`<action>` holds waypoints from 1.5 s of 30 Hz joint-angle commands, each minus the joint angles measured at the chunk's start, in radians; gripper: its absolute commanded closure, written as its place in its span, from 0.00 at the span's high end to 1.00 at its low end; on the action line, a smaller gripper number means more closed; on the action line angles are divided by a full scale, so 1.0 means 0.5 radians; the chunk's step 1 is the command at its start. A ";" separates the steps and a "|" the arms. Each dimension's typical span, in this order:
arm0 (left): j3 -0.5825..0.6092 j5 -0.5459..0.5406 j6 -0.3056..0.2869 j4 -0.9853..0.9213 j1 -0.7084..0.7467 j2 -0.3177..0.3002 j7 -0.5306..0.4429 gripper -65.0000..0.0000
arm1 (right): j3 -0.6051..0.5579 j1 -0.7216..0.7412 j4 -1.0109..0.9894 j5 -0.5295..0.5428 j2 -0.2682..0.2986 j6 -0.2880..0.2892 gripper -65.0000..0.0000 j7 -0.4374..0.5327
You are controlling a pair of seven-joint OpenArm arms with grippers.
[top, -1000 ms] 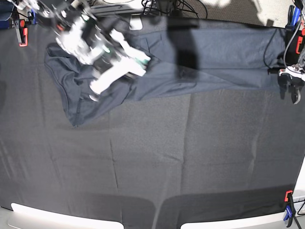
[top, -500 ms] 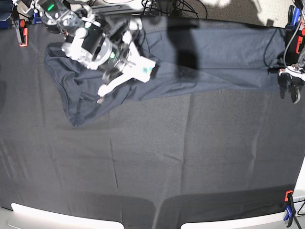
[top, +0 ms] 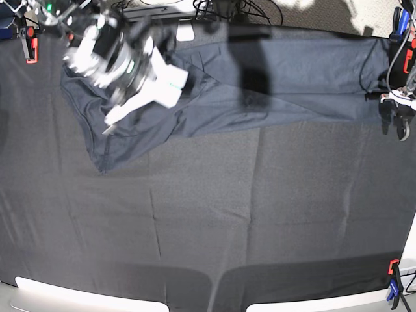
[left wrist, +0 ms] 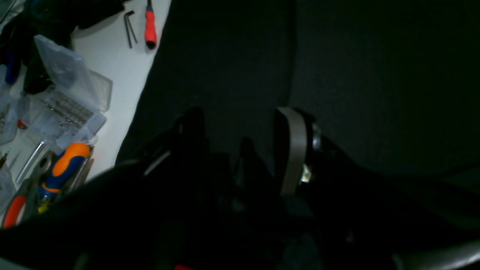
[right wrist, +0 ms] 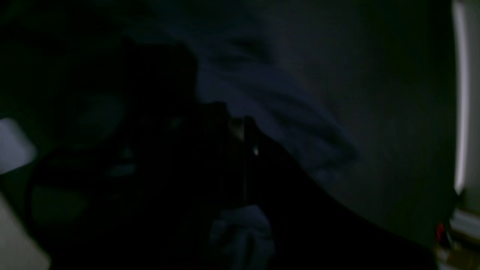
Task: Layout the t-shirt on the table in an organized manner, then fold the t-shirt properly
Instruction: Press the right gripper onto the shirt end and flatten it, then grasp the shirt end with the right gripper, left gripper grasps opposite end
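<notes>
Since the earlier frames the right arm has drawn back toward the far left corner of the table (top: 208,214), its white body tilted and blurred, the right gripper (top: 109,125) pointing down-left over the shirt's left part. Its jaws are clenched; the wrist view is too dark to tell whether any cloth is pinched between them. At the far right edge the left gripper (top: 398,127) hangs unmoved, fingers (left wrist: 290,150) partly open with nothing between them, above bare black cloth. Spread across the table's far side lies the t-shirt (top: 260,84), a soft charcoal knit a shade lighter than the tablecloth, stretched in a long band from the left toward the right, with a diagonal fold running across it and a loose point hanging toward the viewer at the lower left. Matte and grainy, the tablecloth shows faint crease lines in a grid, with a pale rim along the near edge. An orange clamp (top: 30,51) grips the far left edge and another orange and blue clamp (top: 392,283) the near right corner. Beside the table, the left wrist view shows a clear plastic parts box (left wrist: 71,97), an orange-handled screwdriver (left wrist: 63,167) and a red-handled tool (left wrist: 150,26) on a white bench.
</notes>
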 commanded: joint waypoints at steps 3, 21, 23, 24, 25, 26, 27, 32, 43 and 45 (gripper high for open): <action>-0.020 -0.015 0.016 0.005 -0.005 -0.033 0.063 0.43 | 0.215 0.017 0.040 -0.026 0.027 -0.037 0.00 0.018; -0.020 -0.102 -0.085 -0.909 -0.208 -0.034 0.130 0.43 | 0.668 0.018 0.040 0.462 0.027 -0.036 0.00 0.069; -0.020 -0.187 -0.225 -0.909 -0.211 -0.034 0.240 0.43 | 0.668 0.017 0.040 0.463 0.027 -0.037 0.00 0.069; -0.020 -0.248 -0.298 -0.909 -0.211 -0.034 0.295 0.43 | 0.668 0.018 0.040 0.463 0.027 -0.036 0.00 0.069; -0.020 -0.314 -0.354 -0.909 -0.210 -0.035 0.342 0.43 | 0.668 0.017 0.040 0.462 0.027 -0.037 0.00 0.069; -0.020 -0.380 -0.407 -0.909 -0.209 -0.035 0.391 0.43 | 0.668 0.017 0.040 0.463 0.026 -0.036 0.00 0.069; -0.020 -0.443 -0.449 -0.909 -0.209 -0.034 0.443 0.43 | 0.668 0.017 0.040 0.463 0.027 -0.037 0.00 0.069; -0.020 -0.678 -0.571 -0.909 -0.209 -0.035 0.552 0.41 | 0.668 0.017 0.040 0.462 0.026 -0.036 0.00 0.069; -0.078 -0.674 -0.571 -0.906 -0.211 -0.107 0.365 0.00 | 0.668 0.018 0.037 0.458 0.009 -0.037 0.00 0.073; -0.147 -0.674 -0.570 -0.904 -0.211 -0.106 0.338 0.00 | 0.668 0.018 0.035 0.449 -0.015 -0.037 0.04 0.109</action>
